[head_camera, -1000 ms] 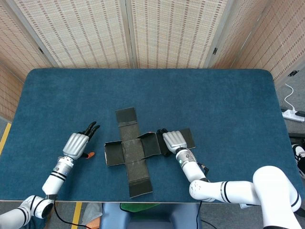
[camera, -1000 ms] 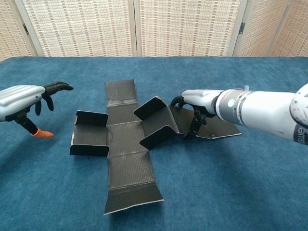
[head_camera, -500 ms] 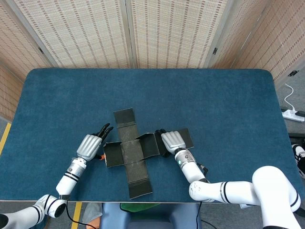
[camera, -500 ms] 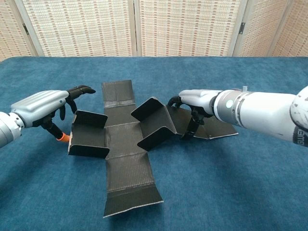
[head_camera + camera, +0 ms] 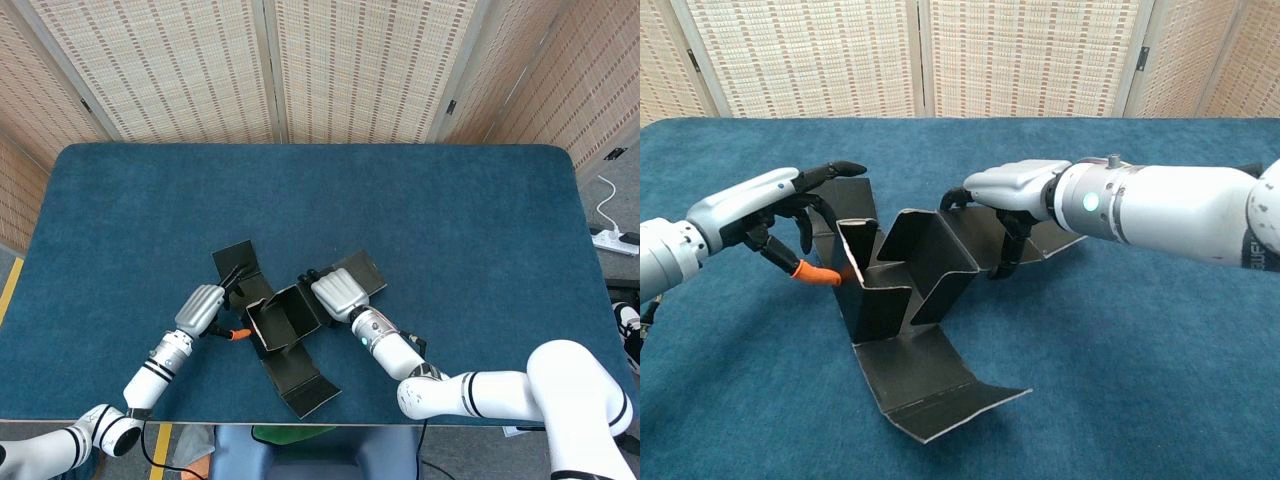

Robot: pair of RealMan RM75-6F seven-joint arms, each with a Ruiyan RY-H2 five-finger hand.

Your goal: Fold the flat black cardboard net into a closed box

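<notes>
Black fingers (image 5: 840, 168) of the left hand (image 5: 750, 205) are pressing against the outer face of the net's (image 5: 902, 300) left flap (image 5: 862, 262), with an orange-tipped thumb (image 5: 812, 271) just beside its lower edge; the hand is spread and grasping nothing that I can see. On the other side, the right hand's (image 5: 1012, 188) dark fingers (image 5: 1006, 245) are curling down behind the right flap (image 5: 932, 250), gripping the panel there by its two edges, between fingers and thumb. Half a second ago both flaps were lying much lower and the left hand was only arriving at the cardboard; now the two flaps are standing nearly upright and facing each other, the whole net has swung round on the blue surface (image 5: 1140, 380), and the near panel (image 5: 940, 395) is curling up at its free end. Two walls of the box are therefore taking shape, while the near panel and the far panel (image 5: 238, 262) behind the left hand are not yet raised, so I judge the fold as still in an early stage. The net is sitting near the front middle of the surface, between the two hands.
</notes>
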